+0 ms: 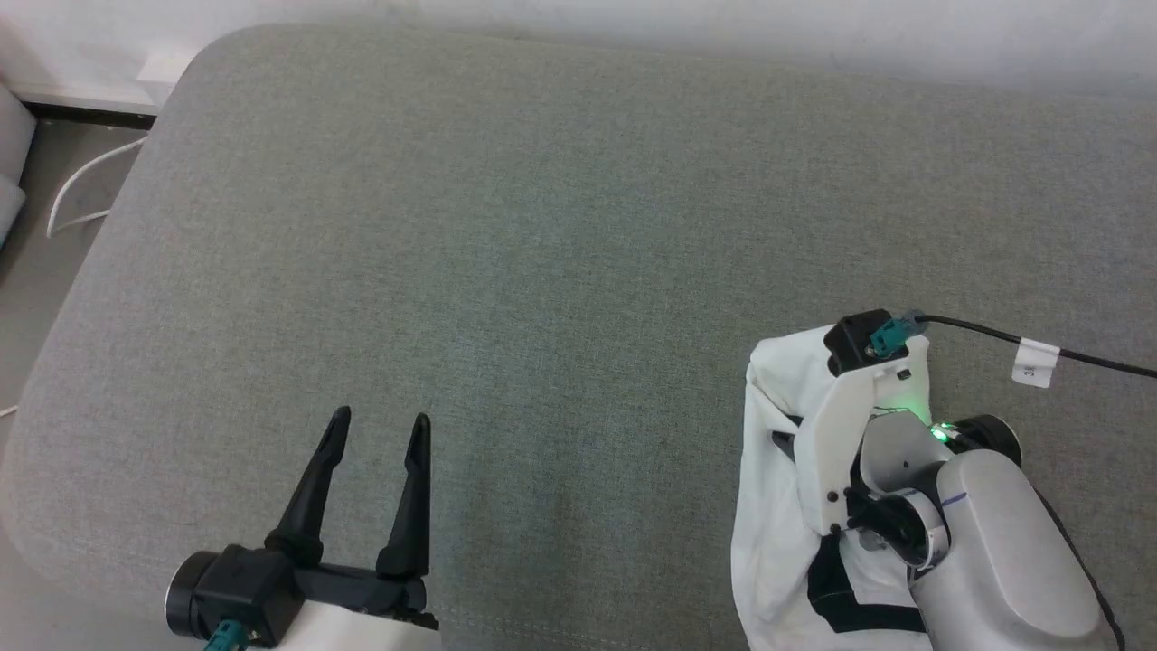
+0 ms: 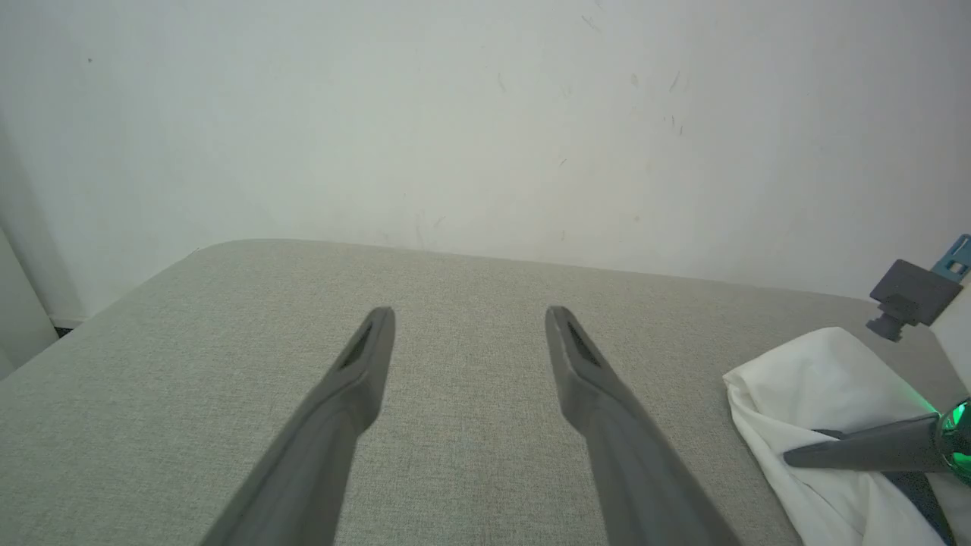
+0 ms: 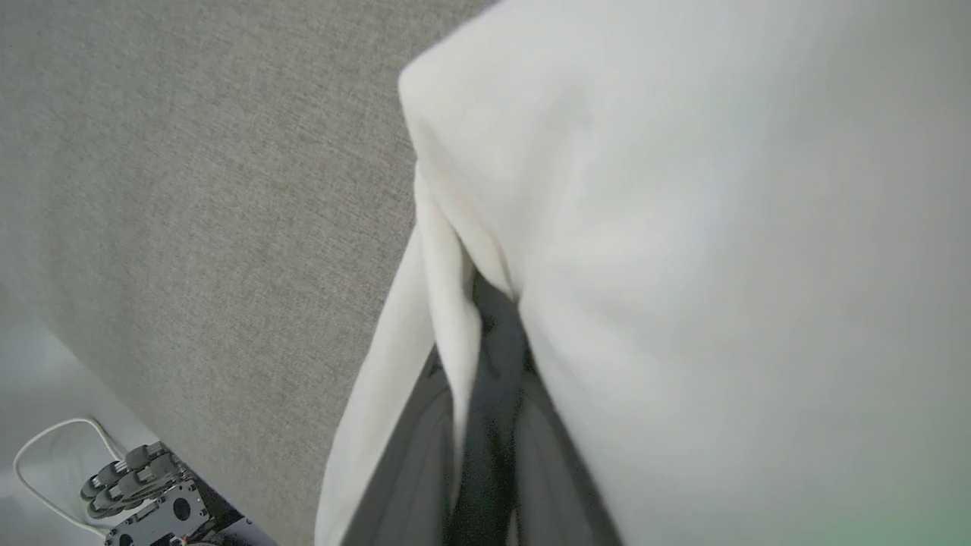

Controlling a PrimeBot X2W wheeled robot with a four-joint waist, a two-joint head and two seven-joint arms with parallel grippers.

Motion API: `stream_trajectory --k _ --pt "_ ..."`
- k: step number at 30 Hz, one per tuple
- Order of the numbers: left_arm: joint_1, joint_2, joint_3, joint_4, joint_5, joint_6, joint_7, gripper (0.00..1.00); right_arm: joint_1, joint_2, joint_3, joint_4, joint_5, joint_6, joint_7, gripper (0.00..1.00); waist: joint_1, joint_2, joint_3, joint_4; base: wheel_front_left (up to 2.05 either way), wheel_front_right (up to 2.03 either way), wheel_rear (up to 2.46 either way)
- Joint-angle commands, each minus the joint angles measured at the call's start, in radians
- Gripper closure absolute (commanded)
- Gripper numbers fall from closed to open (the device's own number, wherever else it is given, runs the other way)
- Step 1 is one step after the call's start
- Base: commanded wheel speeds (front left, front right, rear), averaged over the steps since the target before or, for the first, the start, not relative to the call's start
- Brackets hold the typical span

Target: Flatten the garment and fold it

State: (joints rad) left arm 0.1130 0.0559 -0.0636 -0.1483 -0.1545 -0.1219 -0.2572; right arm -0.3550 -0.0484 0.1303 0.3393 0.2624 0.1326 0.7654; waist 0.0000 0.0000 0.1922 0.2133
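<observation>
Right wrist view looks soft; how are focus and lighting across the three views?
Right wrist view: the garment is too close, its white cloth blurred, with a faint green tint at the lower right corner. Head view: sharp, evenly lit, one green lamp glowing. Left wrist view: the left pincer slightly soft, the cushion weave clear.

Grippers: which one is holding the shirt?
The right gripper: its fingers are closed on the white-and-black garment, which bunches around it. The left gripper stands open over the bare grey cushion, holding nothing.
</observation>
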Motion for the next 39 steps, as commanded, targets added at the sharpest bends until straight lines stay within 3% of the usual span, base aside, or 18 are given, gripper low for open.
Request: stream_trajectory --k 1,2,3,4,11,18,25,31,39 --pt "-0.015 -0.005 -0.001 0.003 -0.006 -0.001 -0.005 0.0 0.009 -0.002 0.005 0.027 -0.007 -0.002 0.011 0.93 0.0 0.0 0.0 0.001 0.0 0.0 0.0" --pt "-0.015 -0.005 -0.002 0.006 -0.007 0.0 -0.005 0.0 0.008 -0.002 0.006 0.031 -0.009 -0.002 0.02 0.78 0.0 0.0 -0.002 0.001 0.0 0.0 0.0" --pt "-0.015 -0.005 -0.003 0.009 -0.009 0.001 -0.005 0.0 0.008 -0.002 0.005 0.034 -0.012 -0.002 0.029 0.53 0.0 0.0 -0.005 0.0 0.0 0.0 0.0" --pt "-0.015 -0.005 -0.003 0.012 -0.01 0.002 -0.005 0.0 0.008 -0.002 0.004 0.036 -0.015 -0.002 0.038 0.0 0.0 0.0 -0.007 -0.001 0.0 0.0 0.0" --pt "-0.001 -0.005 -0.003 0.025 -0.015 0.006 -0.005 0.0 0.013 -0.002 0.008 -0.025 0.055 -0.002 0.051 0.0 0.0 0.0 -0.046 -0.023 0.0 0.0 0.0" --pt "0.034 -0.006 0.019 0.015 0.001 0.006 -0.005 0.0 0.053 -0.002 -0.035 -0.257 0.141 -0.002 -0.032 0.0 0.0 0.0 -0.097 -0.062 0.0 0.0 0.0" --pt "0.05 -0.005 0.031 -0.007 0.017 0.003 -0.005 0.0 0.155 -0.002 -0.153 -0.437 0.103 -0.002 -0.199 0.0 0.0 0.0 -0.104 -0.11 0.0 0.0 0.0" --pt "0.049 -0.004 0.034 -0.019 0.027 0.0 -0.005 0.0 0.26 -0.002 -0.223 -0.463 0.109 -0.002 -0.347 0.0 0.0 0.0 -0.096 -0.137 0.0 0.0 0.0" --pt "0.052 -0.002 0.031 -0.048 0.043 -0.002 -0.005 0.0 0.397 -0.002 -0.27 -0.454 0.03 -0.002 -0.697 0.0 0.0 0.0 -0.093 -0.146 0.0 0.0 0.0"
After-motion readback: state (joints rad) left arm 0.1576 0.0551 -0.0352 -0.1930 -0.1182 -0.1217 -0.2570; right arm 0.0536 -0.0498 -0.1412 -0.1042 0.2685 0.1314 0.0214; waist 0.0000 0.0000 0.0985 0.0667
